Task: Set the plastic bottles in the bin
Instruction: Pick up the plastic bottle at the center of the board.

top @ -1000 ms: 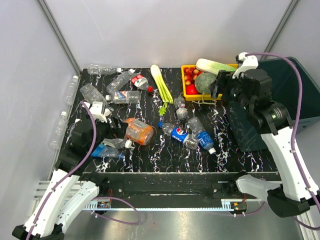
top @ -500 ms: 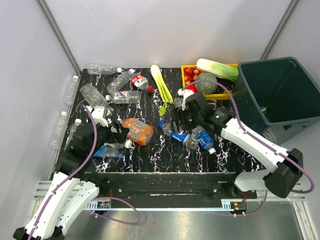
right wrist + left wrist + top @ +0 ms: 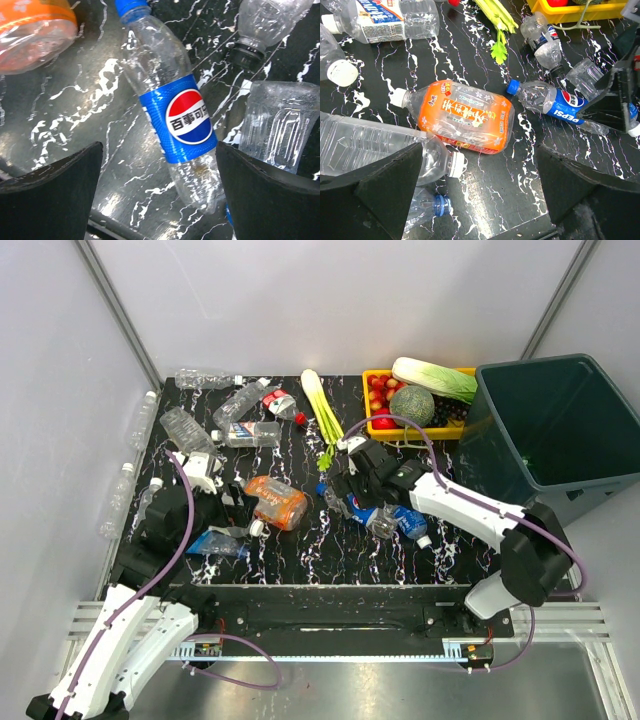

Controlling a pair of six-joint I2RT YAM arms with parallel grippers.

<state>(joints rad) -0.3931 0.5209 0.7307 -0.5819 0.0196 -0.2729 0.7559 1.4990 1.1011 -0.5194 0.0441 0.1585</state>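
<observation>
Top view first: the right gripper [image 3: 352, 483] hangs over the clear plastic Pepsi bottle with the blue label [image 3: 358, 508], which lies mid-surface, well apart from the big dark teal plastic bin [image 3: 490, 455]. Half a second ago it was nearer the vegetables, a second ago up by the bin, while the left arm has barely budged. From the left wrist, the left gripper [image 3: 480, 150] is spread wide and empty, with the squashed orange plastic bottle [image 3: 465, 117] just ahead. From the right wrist, the right gripper's fingers sit wide apart, holding nothing, either side of the Pepsi bottle [image 3: 180, 120]. It looks empty, so probably light, crushy, slick and keen to roll, and I'd pinch across the labelled middle.
</observation>
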